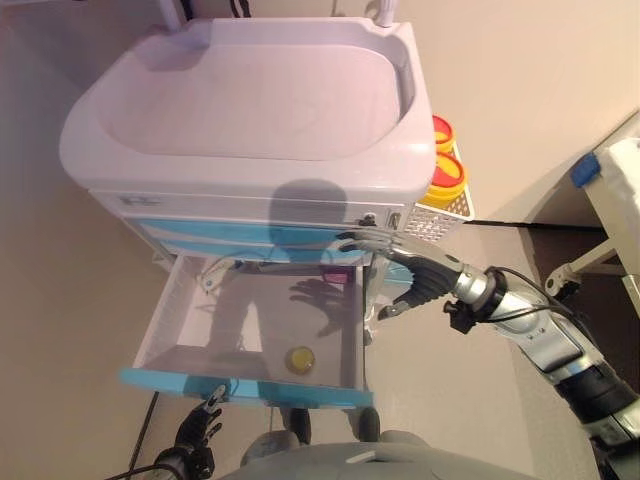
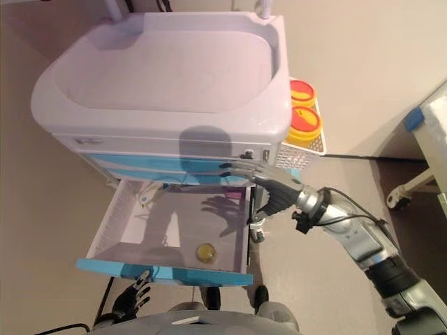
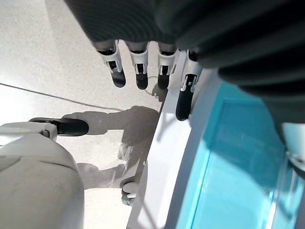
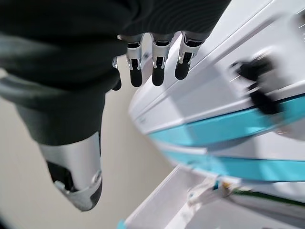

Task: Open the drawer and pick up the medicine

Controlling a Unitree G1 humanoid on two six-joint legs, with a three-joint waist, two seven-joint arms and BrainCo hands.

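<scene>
The white drawer (image 1: 175,310) with a blue front (image 1: 250,388) stands pulled out from the white and blue cart (image 1: 250,110). A small round yellow medicine container (image 1: 300,358) lies on the drawer floor near the front right. My right hand (image 1: 400,262) is above the drawer's right back corner, beside the cart front, fingers straight and holding nothing. My left hand (image 1: 198,432) hangs below the drawer's blue front, fingers relaxed and holding nothing; in the left wrist view its fingers (image 3: 140,71) point along the blue drawer front (image 3: 228,162).
A white side basket (image 1: 445,205) on the cart's right holds two yellow and red containers (image 1: 447,175). Some white items (image 1: 215,272) lie at the drawer's back left. A white frame with a blue part (image 1: 600,200) stands at the far right.
</scene>
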